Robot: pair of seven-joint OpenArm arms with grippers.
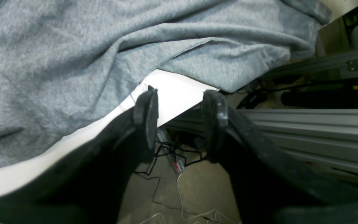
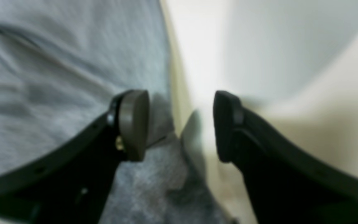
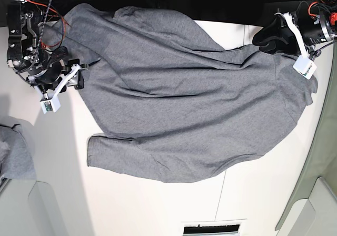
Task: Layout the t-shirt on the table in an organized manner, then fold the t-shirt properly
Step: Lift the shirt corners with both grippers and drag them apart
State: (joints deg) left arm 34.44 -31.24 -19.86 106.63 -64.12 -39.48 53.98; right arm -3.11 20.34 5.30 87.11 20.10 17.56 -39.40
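One t-shirt (image 3: pixel 184 104) is lying spread across one table (image 3: pixel 158 204); one smaller scrap of grey cloth (image 3: pixel 16 154) is sitting at the far left edge; two arms are showing, one at each side, each carrying one gripper, the left gripper (image 3: pixel 263 40) on the right and the right gripper (image 3: pixel 80 79) on the left; each gripper is showing two fingers.

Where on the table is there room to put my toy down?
The table is bare below the t-shirt, between its lower edge and the dark slot. Another bare strip runs down beside the right gripper. The top is crowded: cloth and both arms, including the left gripper.
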